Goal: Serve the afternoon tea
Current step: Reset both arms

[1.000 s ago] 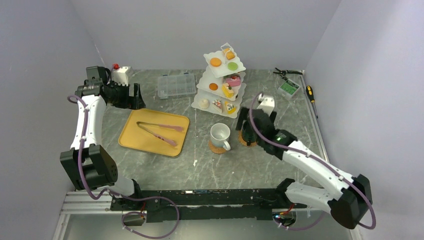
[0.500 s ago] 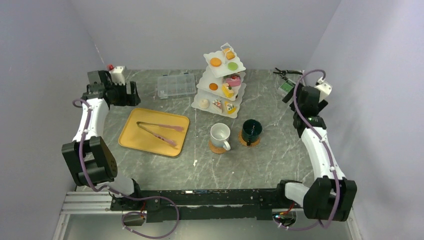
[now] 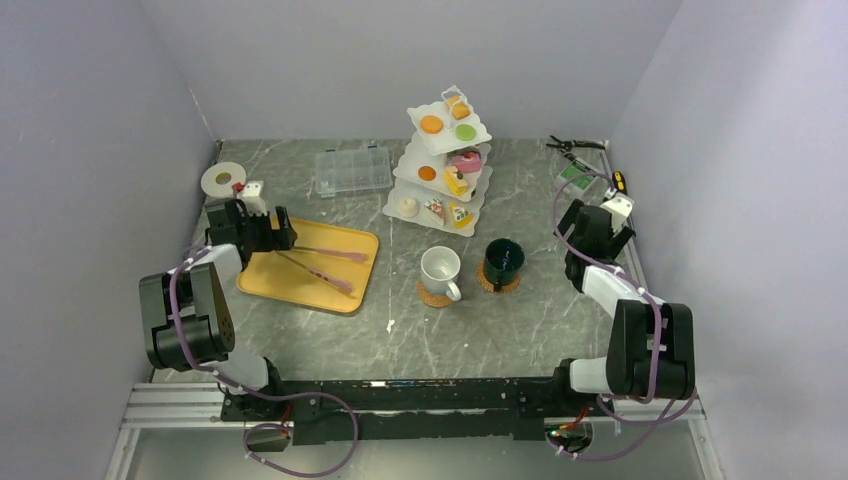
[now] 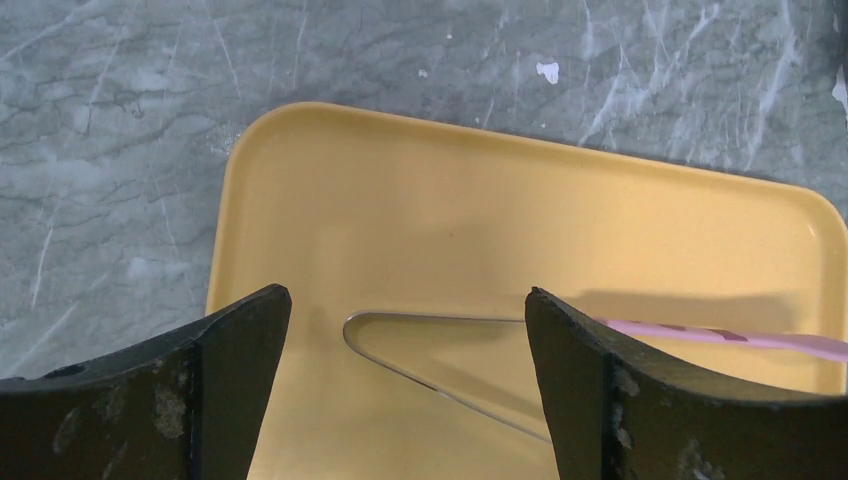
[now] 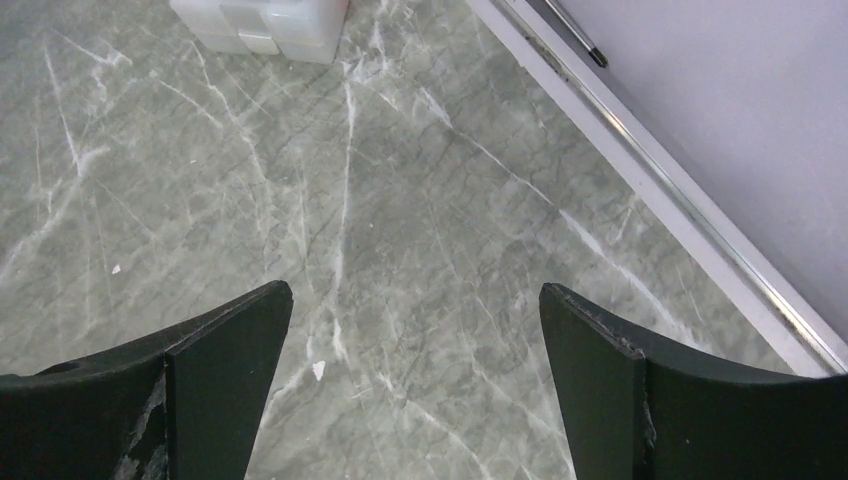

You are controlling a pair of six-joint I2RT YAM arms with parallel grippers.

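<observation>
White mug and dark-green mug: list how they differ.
Colour: the white mug is pale inside and out, while the dark-green mug is dark throughout.
Place: the white mug stands to the left of the dark-green mug.
Handle: the white mug's handle shows plainly, pointing near-right, while the dark-green mug's handle is hard to make out.
Both stand upright, side by side, each on a round cork coaster.

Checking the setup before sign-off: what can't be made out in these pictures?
Top view: whether the dark-green mug holds anything; interior too dark and small.
Top view: pastry kinds on the stand's lowest tier; too small.
Left wrist view: pink tongs' tips, cut off by right edge.
Right wrist view: white block, cut off by top edge.
</observation>
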